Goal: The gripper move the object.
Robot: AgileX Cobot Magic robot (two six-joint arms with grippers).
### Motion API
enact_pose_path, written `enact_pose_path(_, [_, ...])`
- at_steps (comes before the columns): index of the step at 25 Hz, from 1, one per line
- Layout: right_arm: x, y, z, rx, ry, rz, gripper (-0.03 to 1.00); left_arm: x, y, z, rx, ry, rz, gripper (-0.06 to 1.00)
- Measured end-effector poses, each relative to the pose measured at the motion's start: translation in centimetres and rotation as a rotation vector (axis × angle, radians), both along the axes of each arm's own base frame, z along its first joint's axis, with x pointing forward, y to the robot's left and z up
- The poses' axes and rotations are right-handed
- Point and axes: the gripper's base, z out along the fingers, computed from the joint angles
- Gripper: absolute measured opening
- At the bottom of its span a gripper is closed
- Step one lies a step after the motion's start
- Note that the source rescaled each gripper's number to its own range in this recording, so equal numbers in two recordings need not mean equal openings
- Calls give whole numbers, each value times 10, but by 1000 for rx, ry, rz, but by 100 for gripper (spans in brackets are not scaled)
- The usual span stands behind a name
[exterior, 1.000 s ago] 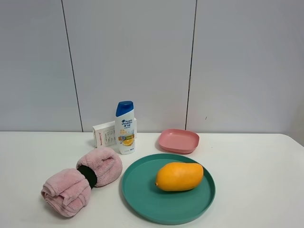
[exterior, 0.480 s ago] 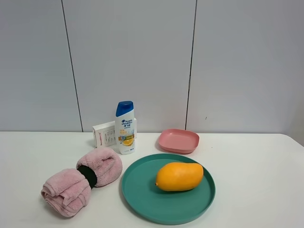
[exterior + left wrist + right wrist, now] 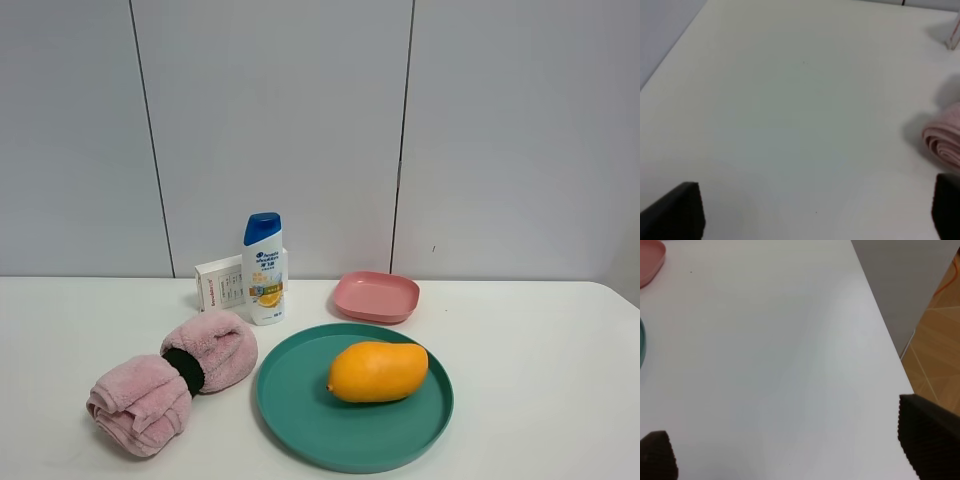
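The orange-yellow mango (image 3: 377, 371) lies on its side on a round teal plate (image 3: 300, 415) at the front middle of the white table, pointed tip toward the left. Neither arm shows in the exterior high view. In the left wrist view my left gripper (image 3: 815, 210) is open and empty over bare table, its black fingertips (image 3: 677, 210) wide apart. In the right wrist view my right gripper (image 3: 790, 445) is open and empty, its black fingertips (image 3: 927, 432) wide apart near the table's right edge. The mango is hidden in both wrist views.
A rolled pink towel (image 3: 165, 380) lies left of the plate, its end also in the left wrist view (image 3: 945, 142). A shampoo bottle (image 3: 264, 268) and small box (image 3: 220, 282) stand behind. A pink dish (image 3: 376, 296) sits at the back, its rim in the right wrist view (image 3: 650, 260).
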Motion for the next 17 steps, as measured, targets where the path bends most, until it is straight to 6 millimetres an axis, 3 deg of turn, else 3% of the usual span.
enact_pose_path(17, [0,0,0,0,0,0,100,0,0,0,0,0,0,67])
